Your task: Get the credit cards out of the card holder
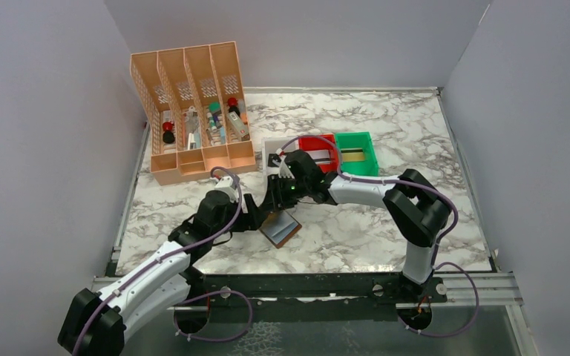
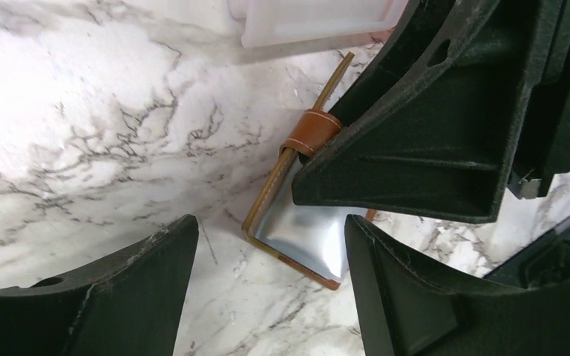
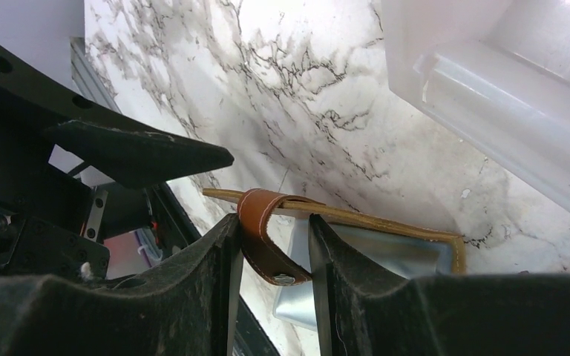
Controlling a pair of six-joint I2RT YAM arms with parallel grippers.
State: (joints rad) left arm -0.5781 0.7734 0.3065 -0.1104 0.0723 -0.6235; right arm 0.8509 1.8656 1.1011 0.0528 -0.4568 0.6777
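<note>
Right end effector (image 3: pixel 273 231) pinching card holder (image 3: pixel 393 251) strap, grip hidden overhead

Marble table (image 1: pixel 386 226) — card holder (image 1: pixel 283 229), bins (image 1: pixel 373 157), rack (image 1: pixel 193 162)

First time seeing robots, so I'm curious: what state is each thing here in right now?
card holder: open, shiny sleeves facing up.
right gripper: shut on the card holder's strap.
left gripper: open, fingers either side of the holder's corner.
credit cards: some visible in the red and green bins.
orange organiser: upright, small items in its slots.
</note>
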